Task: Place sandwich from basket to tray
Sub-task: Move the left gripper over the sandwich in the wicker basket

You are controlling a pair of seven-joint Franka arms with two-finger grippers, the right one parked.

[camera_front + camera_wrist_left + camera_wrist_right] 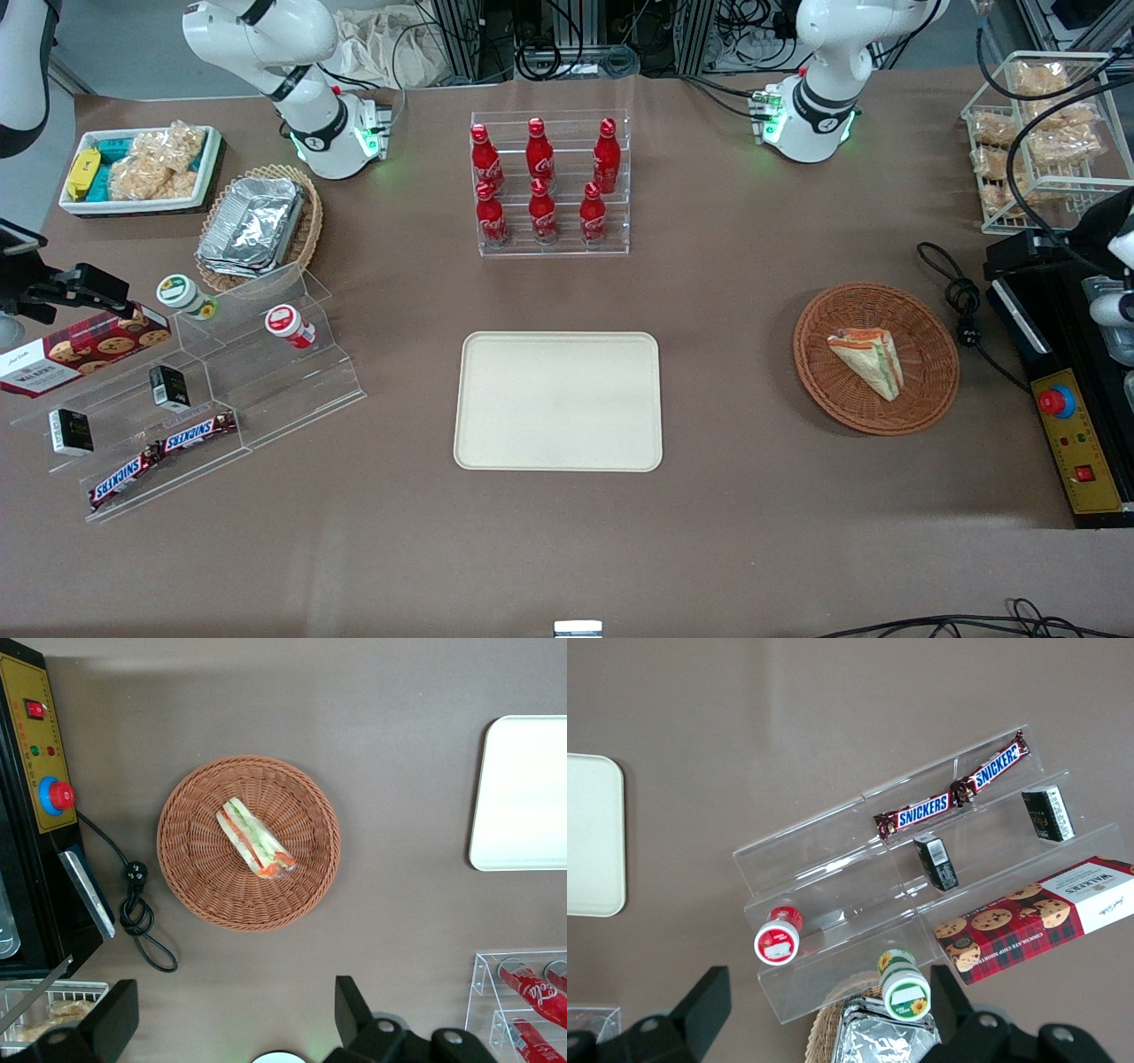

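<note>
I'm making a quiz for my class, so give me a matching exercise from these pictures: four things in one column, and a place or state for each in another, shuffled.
Things:
1. sandwich
2. tray
3. gripper
4. cola bottles

Places or states:
A. open, above the table near the basket
B. lying in the basket
C. standing in a clear rack
D. bare, flat on the table

Pairs: 1-B, 2-D, 3-A, 4-C
</note>
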